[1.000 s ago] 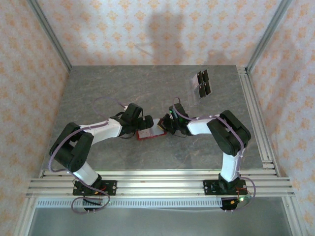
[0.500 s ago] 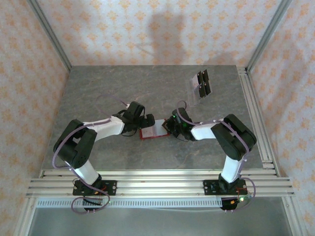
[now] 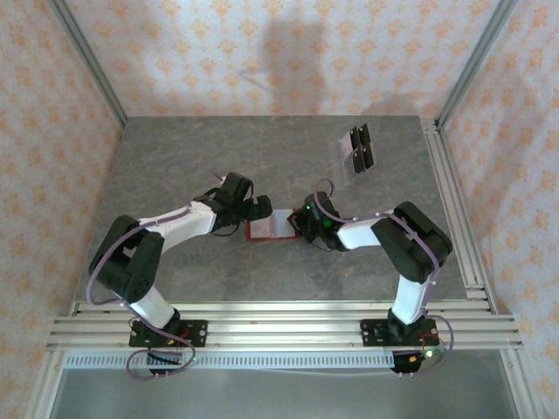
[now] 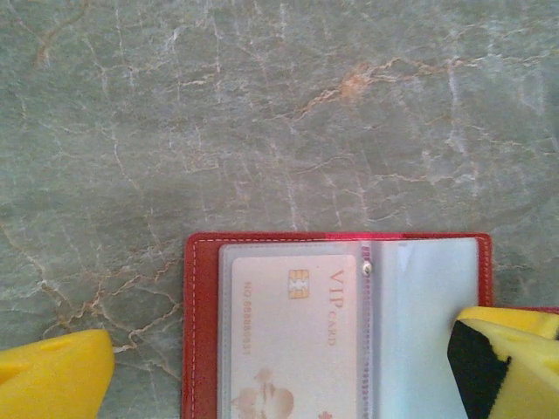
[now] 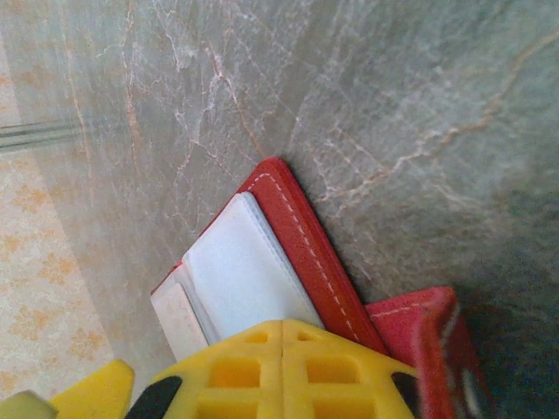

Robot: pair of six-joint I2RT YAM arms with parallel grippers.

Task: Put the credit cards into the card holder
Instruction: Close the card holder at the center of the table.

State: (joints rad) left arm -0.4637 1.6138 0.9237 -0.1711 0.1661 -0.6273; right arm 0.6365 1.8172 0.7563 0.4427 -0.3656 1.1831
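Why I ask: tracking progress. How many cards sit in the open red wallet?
1: a pale VIP chip card in one clear sleeve of the red folding wallet. The neighbouring sleeve looks empty; others may be hidden.

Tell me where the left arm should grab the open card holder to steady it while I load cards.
Probably the card holder's bare red border beside the VIP card, approached from outside that edge, low to the table. It lies open and flat, so only an edge offers a pinch, and this one keeps the jaws off the clear sleeves.
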